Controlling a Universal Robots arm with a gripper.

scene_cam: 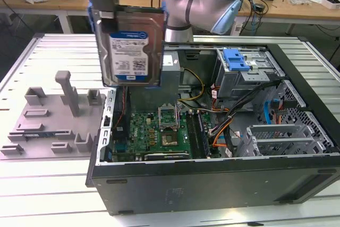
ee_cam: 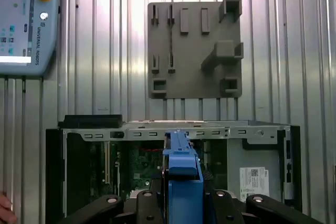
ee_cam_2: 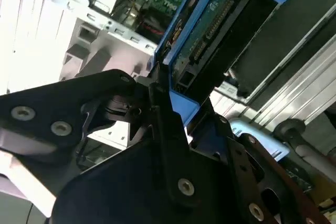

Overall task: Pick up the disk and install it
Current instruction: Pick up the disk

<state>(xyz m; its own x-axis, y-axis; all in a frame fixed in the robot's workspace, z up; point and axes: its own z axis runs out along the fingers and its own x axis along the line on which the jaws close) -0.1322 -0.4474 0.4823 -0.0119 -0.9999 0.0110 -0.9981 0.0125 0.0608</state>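
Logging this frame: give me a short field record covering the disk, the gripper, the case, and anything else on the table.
disk: lifted clear, hanging upright, label toward the exterior camera
gripper: shut on the disk's blue-bracketed edge
computer case: open, lying on its side, motherboard exposed
blue latch: on the drive cage inside the case
grey fixture plate: on the table, at the exterior view's left of the case
task state: disk picked up, not yet installed

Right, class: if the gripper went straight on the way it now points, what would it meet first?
Probably the green motherboard inside the open computer case, struck first by the disk the gripper holds; depth is unclear.
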